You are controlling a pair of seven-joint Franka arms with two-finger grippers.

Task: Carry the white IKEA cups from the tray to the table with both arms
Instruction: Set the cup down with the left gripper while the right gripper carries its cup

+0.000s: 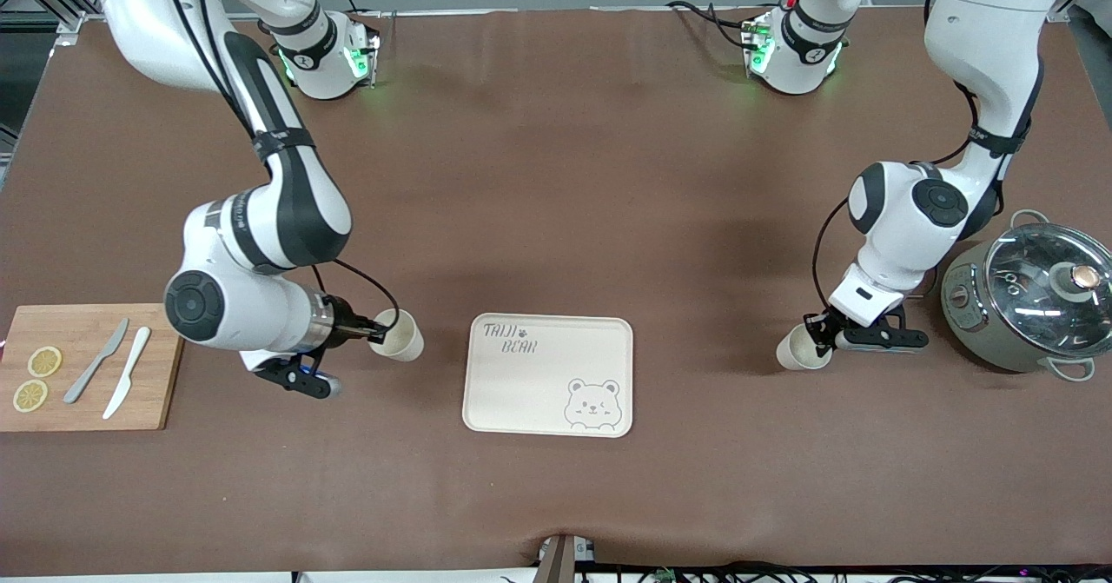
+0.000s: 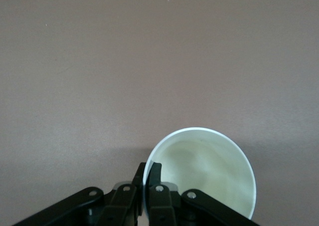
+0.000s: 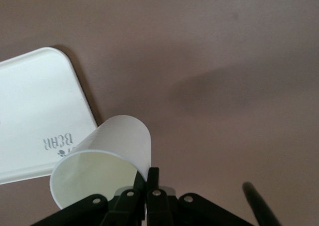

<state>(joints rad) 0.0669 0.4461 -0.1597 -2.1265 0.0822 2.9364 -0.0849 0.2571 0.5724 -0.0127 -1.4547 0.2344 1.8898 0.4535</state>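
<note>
Pinching the rim of one white cup, the right gripper has its fingers closed tight on the wall, the cup tilted above the table between the cutting board and the bear tray. Its inside looks bare in the right wrist view. The left gripper clamps the rim of the other white cup, also bare inside, beside the lidded pot. The tray holds nothing. Lemon slices and two knives lie on the board
</note>
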